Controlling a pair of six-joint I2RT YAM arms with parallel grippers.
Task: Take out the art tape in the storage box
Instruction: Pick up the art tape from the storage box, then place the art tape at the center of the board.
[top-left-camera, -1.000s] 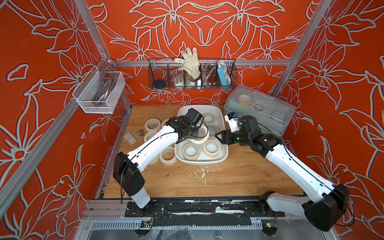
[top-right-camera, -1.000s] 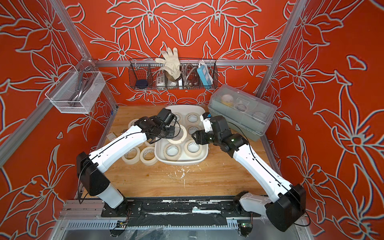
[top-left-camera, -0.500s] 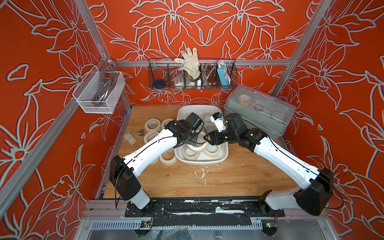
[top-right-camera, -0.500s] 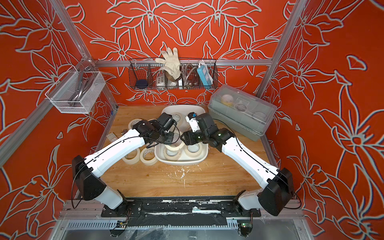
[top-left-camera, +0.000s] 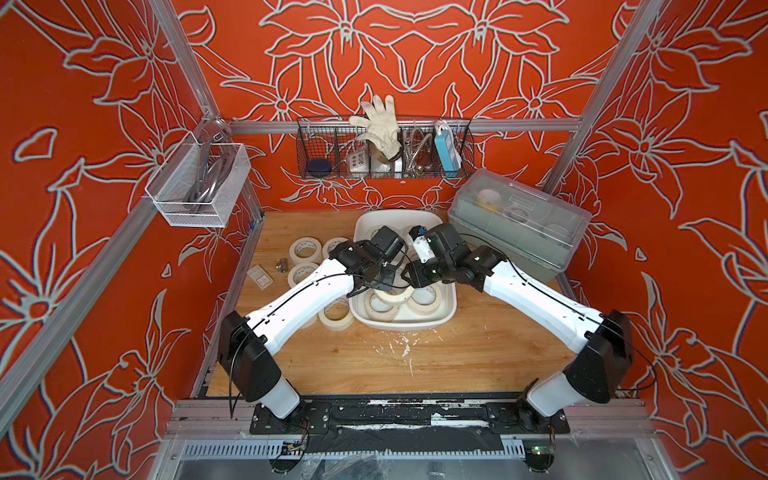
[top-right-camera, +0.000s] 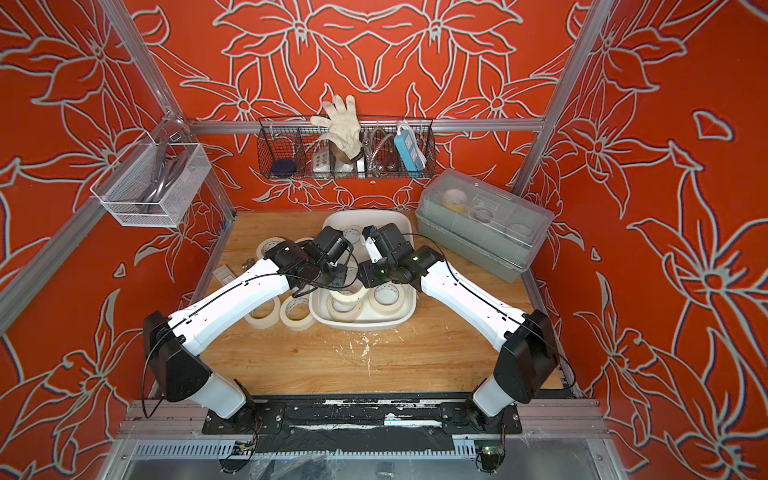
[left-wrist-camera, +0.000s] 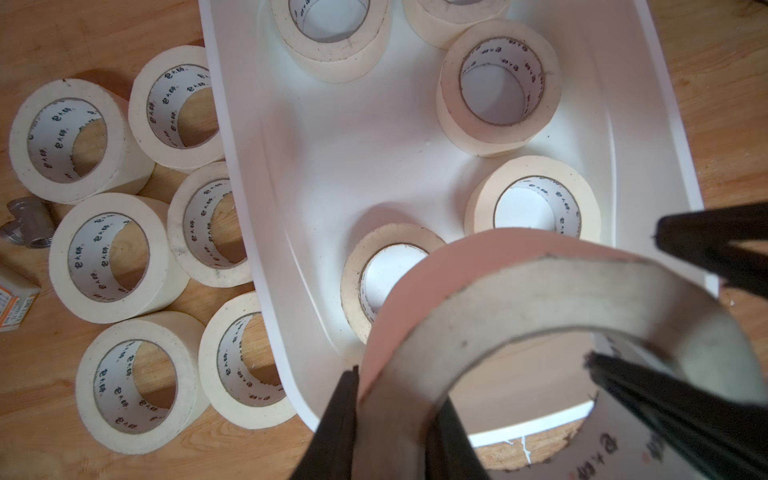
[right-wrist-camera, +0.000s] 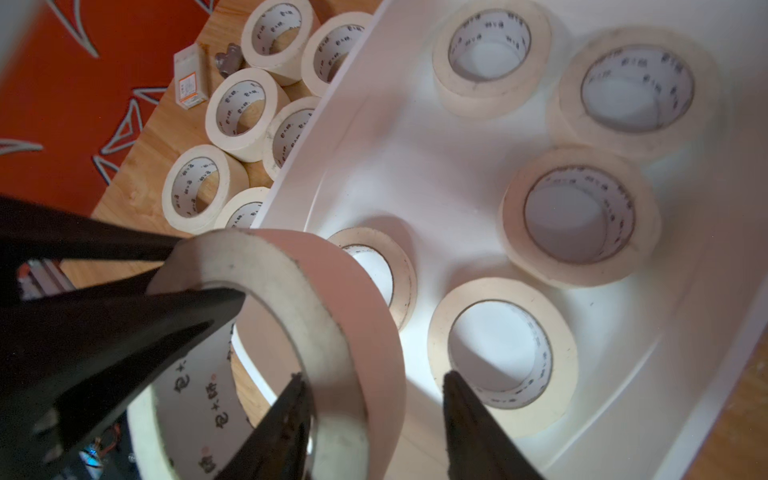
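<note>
The white storage box stands mid-table with several cream art tape rolls lying flat in it. One art tape roll hangs tilted above the box's near-left part. My left gripper is shut on that roll's wall. My right gripper is open and straddles the opposite wall of the same roll. One of its fingers lies against the inside of the ring. The other finger stands clear of the outside. Both wrists meet over the box in both top views.
Several more tape rolls lie on the wood left of the box, beside a metal fitting and a small carton. A lidded grey-green box sits back right. Wire baskets hang on the walls.
My right arm has swung left from the box's right side to the held roll, and its jaws have narrowed around the roll's wall. My left gripper has carried the roll slightly nearer.
</note>
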